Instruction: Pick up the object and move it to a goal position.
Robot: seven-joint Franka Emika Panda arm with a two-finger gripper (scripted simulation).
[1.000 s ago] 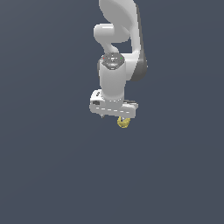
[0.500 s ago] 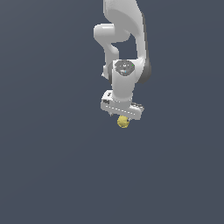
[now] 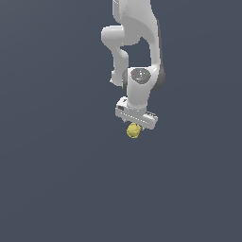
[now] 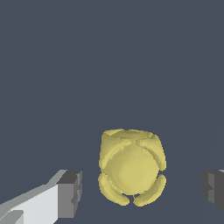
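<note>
The object (image 3: 133, 131) is a small yellow lumpy ball, seen in the exterior view just beneath the white hand of the arm. My gripper (image 3: 135, 125) hangs directly over it. In the wrist view the object (image 4: 131, 167) sits between the two fingers, with one dark pad (image 4: 70, 194) on one side and the other pad (image 4: 213, 190) on the far side. A visible gap separates each pad from the ball, so the gripper (image 4: 141, 192) is open and nothing is gripped.
A plain dark grey-blue surface (image 3: 56, 179) fills everything around the arm. The white arm (image 3: 134, 42) rises from the hand toward the top edge of the exterior view.
The hand has turned and shifted toward the exterior view's right, coming to sit over the yellow object. The object itself has stayed where it was.
</note>
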